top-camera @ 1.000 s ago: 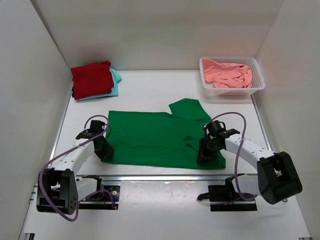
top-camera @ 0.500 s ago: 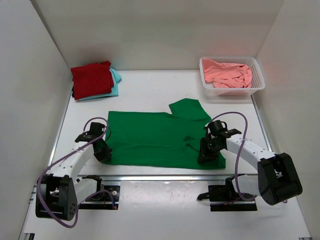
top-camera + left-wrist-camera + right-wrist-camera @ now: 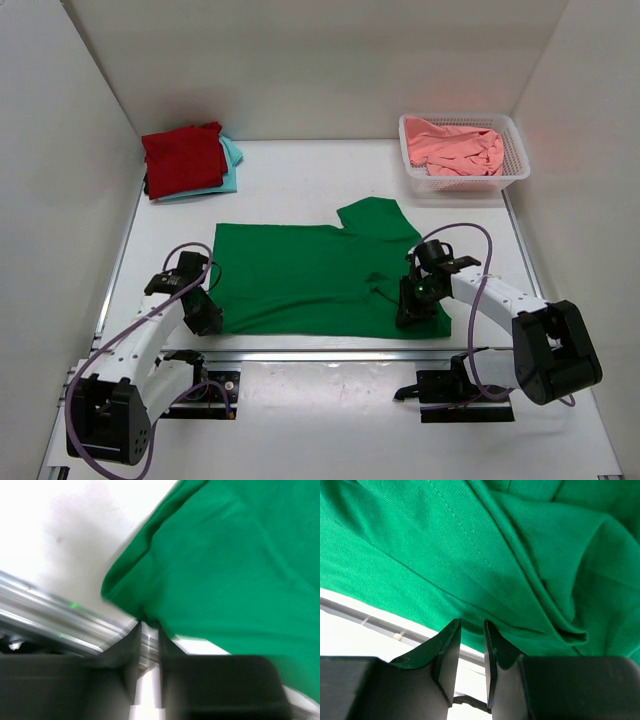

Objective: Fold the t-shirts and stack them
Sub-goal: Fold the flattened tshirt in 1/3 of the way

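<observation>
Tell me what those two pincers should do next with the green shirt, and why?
Probably pinch the near hem, lift together and carry it toward the far edge. The left pincer and right pincer are each partly open at the near edge of the green t-shirt, which lies spread flat, so folding it in half seems the natural step.

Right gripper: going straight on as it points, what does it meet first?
The green t-shirt. The right gripper has its fingertips at the cloth's near hem, with folds directly ahead. It is partly open, not pinching the hem.
</observation>
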